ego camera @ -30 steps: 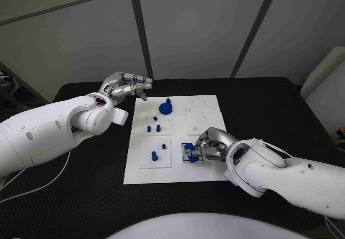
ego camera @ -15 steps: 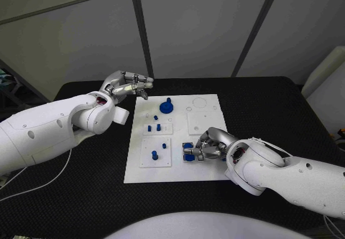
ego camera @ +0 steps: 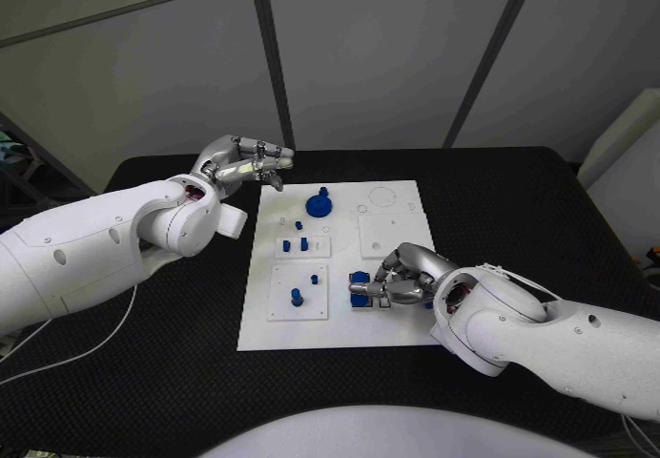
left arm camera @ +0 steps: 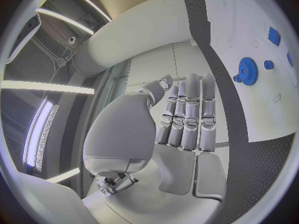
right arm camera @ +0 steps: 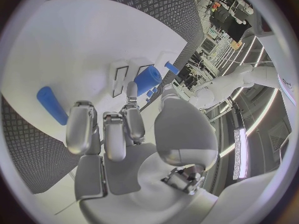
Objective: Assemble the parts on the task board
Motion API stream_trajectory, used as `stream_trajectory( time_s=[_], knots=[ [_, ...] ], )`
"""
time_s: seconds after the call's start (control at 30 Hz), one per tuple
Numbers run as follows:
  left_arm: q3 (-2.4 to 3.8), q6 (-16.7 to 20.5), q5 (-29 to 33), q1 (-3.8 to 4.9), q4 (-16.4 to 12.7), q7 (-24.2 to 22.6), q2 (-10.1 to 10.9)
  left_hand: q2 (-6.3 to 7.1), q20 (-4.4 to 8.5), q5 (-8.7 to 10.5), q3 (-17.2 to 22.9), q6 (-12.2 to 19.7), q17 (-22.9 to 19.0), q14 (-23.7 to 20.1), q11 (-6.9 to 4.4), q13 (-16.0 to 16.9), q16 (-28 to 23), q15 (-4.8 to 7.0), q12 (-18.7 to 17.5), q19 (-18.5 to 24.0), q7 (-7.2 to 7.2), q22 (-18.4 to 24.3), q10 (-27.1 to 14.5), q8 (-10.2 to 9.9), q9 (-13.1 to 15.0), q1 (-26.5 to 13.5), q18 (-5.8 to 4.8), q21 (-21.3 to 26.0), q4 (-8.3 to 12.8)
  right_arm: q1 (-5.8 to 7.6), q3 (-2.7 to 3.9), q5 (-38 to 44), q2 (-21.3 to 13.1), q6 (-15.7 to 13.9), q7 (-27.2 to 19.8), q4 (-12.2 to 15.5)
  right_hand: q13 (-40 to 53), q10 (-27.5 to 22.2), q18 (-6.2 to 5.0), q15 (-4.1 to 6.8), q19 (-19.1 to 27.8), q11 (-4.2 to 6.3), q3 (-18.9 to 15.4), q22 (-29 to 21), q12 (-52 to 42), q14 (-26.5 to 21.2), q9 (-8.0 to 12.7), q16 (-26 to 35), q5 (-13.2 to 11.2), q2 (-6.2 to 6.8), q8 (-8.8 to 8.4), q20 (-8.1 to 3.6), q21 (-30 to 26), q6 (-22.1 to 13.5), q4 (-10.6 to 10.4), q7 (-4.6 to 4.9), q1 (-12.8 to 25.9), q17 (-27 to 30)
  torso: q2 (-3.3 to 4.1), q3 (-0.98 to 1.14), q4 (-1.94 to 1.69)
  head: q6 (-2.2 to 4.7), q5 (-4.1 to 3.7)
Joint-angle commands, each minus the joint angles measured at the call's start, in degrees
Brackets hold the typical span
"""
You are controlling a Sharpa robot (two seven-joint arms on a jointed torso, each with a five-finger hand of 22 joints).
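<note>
Right hand at a blue part over the task board; left hand curled, holding nothing, beside the board's far corner.

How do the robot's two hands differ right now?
The left hand is raised beyond the task board's far left corner, fingers curled, holding nothing. The right hand is low over the board, fingers at a blue part; a grip is unclear. Both are silver, on white arms.
</note>
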State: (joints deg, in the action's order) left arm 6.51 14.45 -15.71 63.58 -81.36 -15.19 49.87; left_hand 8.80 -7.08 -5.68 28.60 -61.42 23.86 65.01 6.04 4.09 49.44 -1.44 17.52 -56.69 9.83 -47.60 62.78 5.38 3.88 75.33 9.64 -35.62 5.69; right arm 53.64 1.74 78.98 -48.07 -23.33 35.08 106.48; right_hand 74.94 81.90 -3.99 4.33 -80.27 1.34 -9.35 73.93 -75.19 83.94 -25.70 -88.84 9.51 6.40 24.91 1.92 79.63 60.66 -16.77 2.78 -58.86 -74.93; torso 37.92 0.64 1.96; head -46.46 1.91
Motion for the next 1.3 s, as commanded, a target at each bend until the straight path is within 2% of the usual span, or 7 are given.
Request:
stream_trajectory(
  time_s=[0.03, 0.1, 0.23, 0.5, 0.73, 0.9, 1.3],
  knots=[
    [0.04, -0.53, 0.08, 0.08, -0.15, -0.15, 0.03, -0.45, -0.38, 0.08, -0.35, 0.1, -0.05, 0.2, -0.09, 0.04, -0.18, -0.16, 0.23, 0.02, 0.01, 0.07, -0.41, -0.14, -0.02, -0.14, 0.77, 0.3, 0.14, 0.07, 0.01, 1.22, -0.36, -1.34, -2.12, 0.77, 1.46, 0.36, 0.25, 0.44, 0.17, 0.05, 1.09, 0.24, -0.35, 5.61, -0.29, -0.18, 1.62, -1.06, 0.46, -0.09, 0.07, -0.43, 0.4, -0.22, -3.57, -12.94, -0.01, 0.03, 0.04, 0.06, -0.02],
    [0.04, -0.54, 0.08, 0.08, -0.14, -0.15, 0.04, -0.45, -0.38, 0.08, -0.35, 0.1, -0.05, 0.2, -0.09, 0.04, -0.18, -0.16, 0.23, 0.02, 0.01, 0.07, -0.41, -0.14, -0.02, -0.14, 0.77, 0.3, 0.14, 0.07, 0.01, 1.52, -0.66, -1.25, -2.96, 1.21, 1.78, 0.53, 0.27, 0.52, 0.11, 0.14, 1.85, 0.34, -0.58, 5.64, -0.51, -0.23, 3.89, -1.41, 0.6, -0.18, 0.11, -0.45, 1.63, -0.32, -7.55, -13.06, 0.01, 0.04, 0.06, 0.05, 0.0],
    [0.04, -0.55, 0.08, 0.08, -0.1, -0.14, 0.06, -0.45, -0.38, 0.08, -0.35, 0.1, -0.05, 0.2, -0.09, 0.04, -0.18, -0.16, 0.23, 0.02, 0.01, 0.07, -0.41, -0.14, -0.02, -0.14, 0.77, 0.3, 0.14, 0.06, 0.0, 2.08, -1.08, -0.84, -4.13, 1.8, 2.18, 0.74, 0.33, 0.57, -0.05, 0.23, 1.94, 0.62, -0.84, 5.69, -0.82, -0.33, 4.41, -1.35, 0.82, -0.24, 0.26, -0.41, 3.03, -0.37, -11.41, -13.29, -0.04, 0.04, 0.05, 0.01, 0.02],
    [0.04, -0.6, 0.08, 0.08, -0.04, -0.06, 0.07, -0.47, -0.38, 0.07, -0.37, 0.13, -0.09, 0.18, -0.08, 0.03, -0.23, -0.16, 0.25, 0.04, 0.01, 0.07, -0.49, -0.15, -0.03, -0.15, 0.77, 0.34, 0.13, 0.06, 0.0, 2.76, -1.46, -0.07, -4.37, 2.08, 2.48, 0.91, 0.38, 0.58, -0.16, 0.26, 1.8, 0.81, -1.11, 5.72, -0.96, -0.41, 4.38, -1.44, 0.96, -0.25, 0.37, -0.29, 3.34, -0.4, -12.33, -13.45, 0.03, 0.02, -0.04, 0.0, 0.0],
    [0.04, -0.63, 0.08, 0.07, -0.04, -0.03, 0.06, -0.47, -0.38, 0.07, -0.37, 0.13, -0.09, 0.18, -0.08, 0.03, -0.23, -0.16, 0.25, 0.04, 0.01, 0.07, -0.49, -0.15, -0.03, -0.15, 0.77, 0.34, 0.13, 0.06, 0.0, 3.39, -1.46, 1.16, -3.08, 1.42, 2.64, 1.0, 0.39, 0.67, -0.19, 0.37, 1.9, 0.88, -1.18, 5.72, -1.18, -0.41, 4.84, -2.57, 1.19, -0.31, 0.4, -0.09, 3.57, -0.56, -13.51, -13.46, 0.04, -0.01, -0.1, -0.22, 0.05],
    [0.04, -0.61, 0.08, 0.07, -0.03, -0.04, 0.1, -0.47, -0.38, 0.07, -0.37, 0.13, -0.09, 0.18, -0.08, 0.03, -0.23, -0.16, 0.25, 0.04, 0.01, 0.07, -0.49, -0.15, -0.03, -0.15, 0.77, 0.34, 0.13, 0.06, 0.0, 4.16, -1.44, 2.19, -2.47, 1.1, 2.81, 1.06, 0.4, 0.85, -0.23, 0.58, 2.32, 0.97, -1.21, 5.73, -1.37, -0.42, 3.99, -3.12, 1.33, -0.45, 0.42, -0.09, 5.02, -0.77, -16.38, -13.49, 0.03, 0.01, -0.07, -0.36, 0.14],
    [0.04, -0.64, 0.08, 0.07, -0.05, -0.03, 0.16, -0.57, -0.38, 0.06, -0.34, 0.13, -0.12, 0.17, -0.08, 0.03, -0.26, -0.16, 0.29, 0.04, 0.01, 0.07, -0.53, -0.15, -0.03, -0.13, 0.77, 0.37, 0.1, 0.06, 0.0, 5.85, -1.65, 1.03, -2.73, 1.21, 3.36, 1.39, 0.48, 0.92, -0.44, 0.68, 2.78, 1.33, -1.73, 5.77, -1.47, -0.51, 2.54, -3.72, 1.44, -0.53, 0.63, 0.11, 5.48, -0.88, -17.57, -13.69, 0.02, 0.03, 0.0, -0.61, 0.2]
  ],
)
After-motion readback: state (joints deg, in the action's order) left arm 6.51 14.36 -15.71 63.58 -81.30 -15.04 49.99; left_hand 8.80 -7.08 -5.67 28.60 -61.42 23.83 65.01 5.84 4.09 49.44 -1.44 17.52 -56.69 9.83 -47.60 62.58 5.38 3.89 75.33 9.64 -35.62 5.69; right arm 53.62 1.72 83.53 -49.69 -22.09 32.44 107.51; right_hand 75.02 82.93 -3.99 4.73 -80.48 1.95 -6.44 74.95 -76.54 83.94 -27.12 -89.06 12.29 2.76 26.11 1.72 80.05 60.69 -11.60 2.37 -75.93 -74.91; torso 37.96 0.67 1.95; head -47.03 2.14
